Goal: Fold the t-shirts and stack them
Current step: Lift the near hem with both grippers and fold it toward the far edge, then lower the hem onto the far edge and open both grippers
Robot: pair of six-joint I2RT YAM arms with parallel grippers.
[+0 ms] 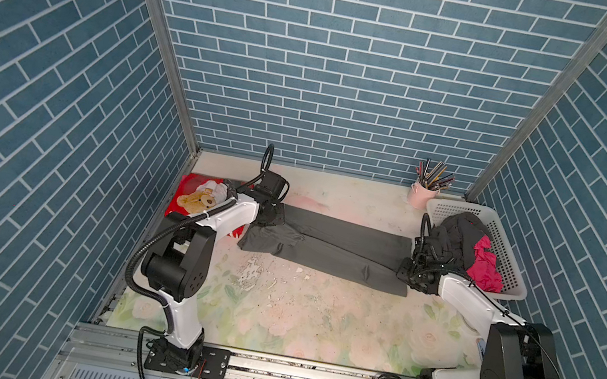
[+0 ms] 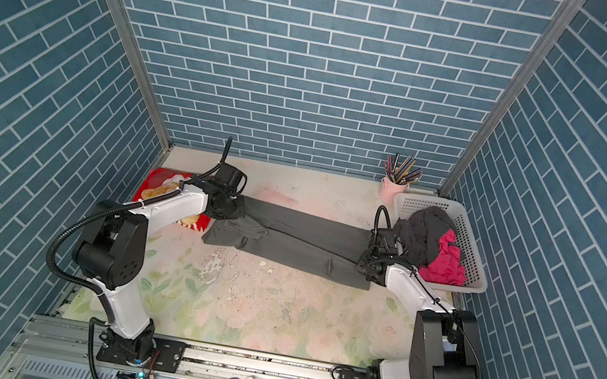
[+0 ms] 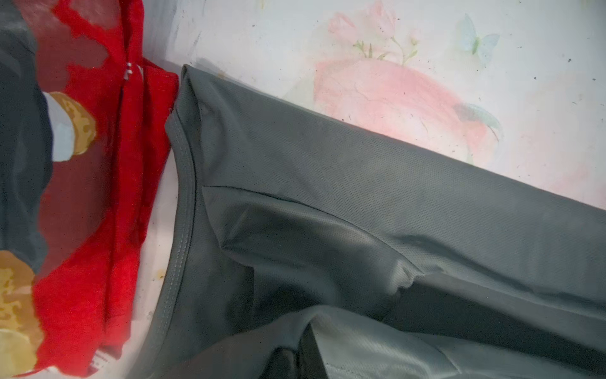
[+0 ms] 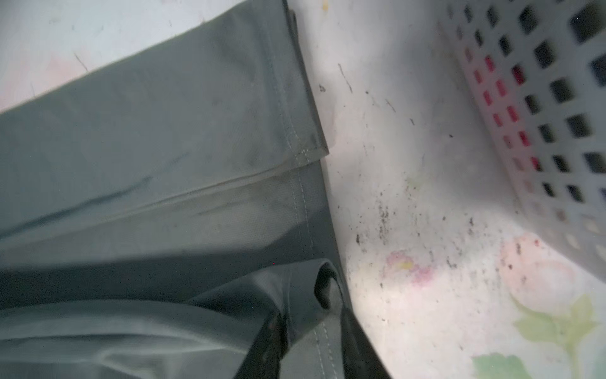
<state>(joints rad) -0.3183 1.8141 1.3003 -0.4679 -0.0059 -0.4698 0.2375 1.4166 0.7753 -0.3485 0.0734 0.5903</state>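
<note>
Grey t-shirt: the grey t-shirt (image 1: 325,245) lies flat across the back half of the table. It is folded lengthwise into a long narrow band with both long sides turned in, and the left end flares wider.
Cloth: thin and smooth, a fine pinhole mesh with a dull sheen. The wrist views show a double-stitched collar band and hem.
Left gripper: the left gripper (image 3: 300,357) is at the collar end, jaws pressed together on a raised pleat of the grey cloth.
Right gripper: the right gripper (image 4: 314,347) is at the hem end, jaws parted, with the stitched hem lying between them.
Red t-shirt: the red t-shirt (image 1: 186,184) is a fuzzier knit with a teddy-bear print. It sits folded in the back left corner, just beside the grey collar and partly under the left arm.
Basket: the white basket (image 1: 503,242) is hard plastic with square holes, at back right. A crumpled dark t-shirt (image 1: 454,234) and a magenta t-shirt (image 1: 484,266) are heaped in it above the rim.
Cup: a pink cup (image 1: 418,196) of pencils stands just left of the basket's back left corner.
Table: the table (image 1: 312,318) has a pale floral print, scuffed, flaking and speckled with dark grit.
Room: walls (image 1: 358,61) on three sides, blue brick pattern, metal corner posts.
</note>
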